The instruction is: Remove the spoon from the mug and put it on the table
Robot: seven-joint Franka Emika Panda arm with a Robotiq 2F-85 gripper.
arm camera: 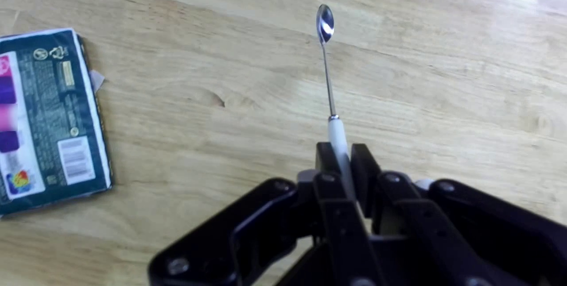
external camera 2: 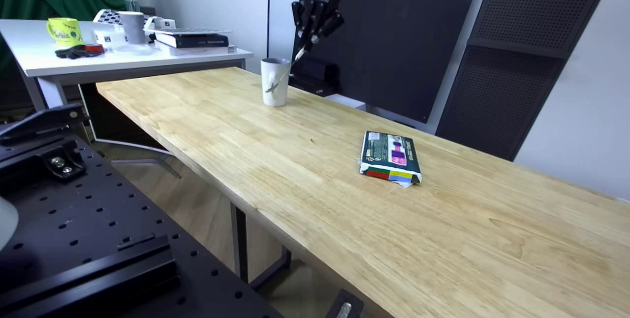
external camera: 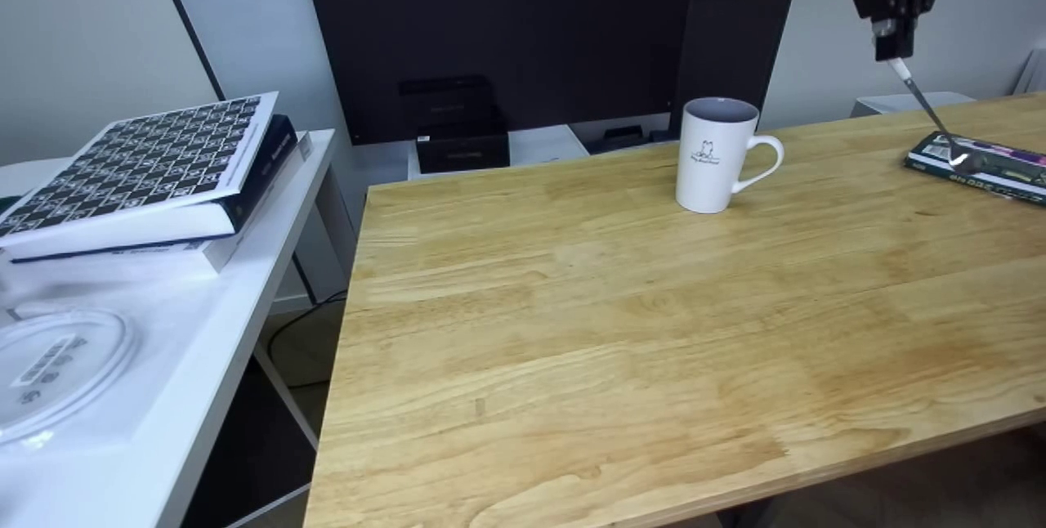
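Observation:
The spoon, with a white handle grip and thin silver stem, shows in both exterior views point(external camera: 930, 109) point(external camera 2: 282, 79) and in the wrist view point(arm camera: 328, 80). My gripper point(external camera: 896, 50) point(external camera 2: 306, 47) point(arm camera: 341, 151) is shut on the white grip, and the bowl points down and away. The spoon hangs in the air above the wooden table point(external camera: 621, 332) point(external camera 2: 256, 150) point(arm camera: 177, 135). The white mug point(external camera: 707, 172) point(external camera 2: 274, 99) stands upright near the table's back edge, apart from the spoon. The mug is out of the wrist view.
A dark green flat package point(external camera: 1001, 168) point(external camera 2: 391, 153) point(arm camera: 48, 122) lies on the table. A white side table point(external camera: 184, 340) point(external camera 2: 49, 64) holds books point(external camera: 155, 160) and cups. A dark panel point(external camera: 498, 13) stands behind the table. The table's edge shows in the wrist view's upper right.

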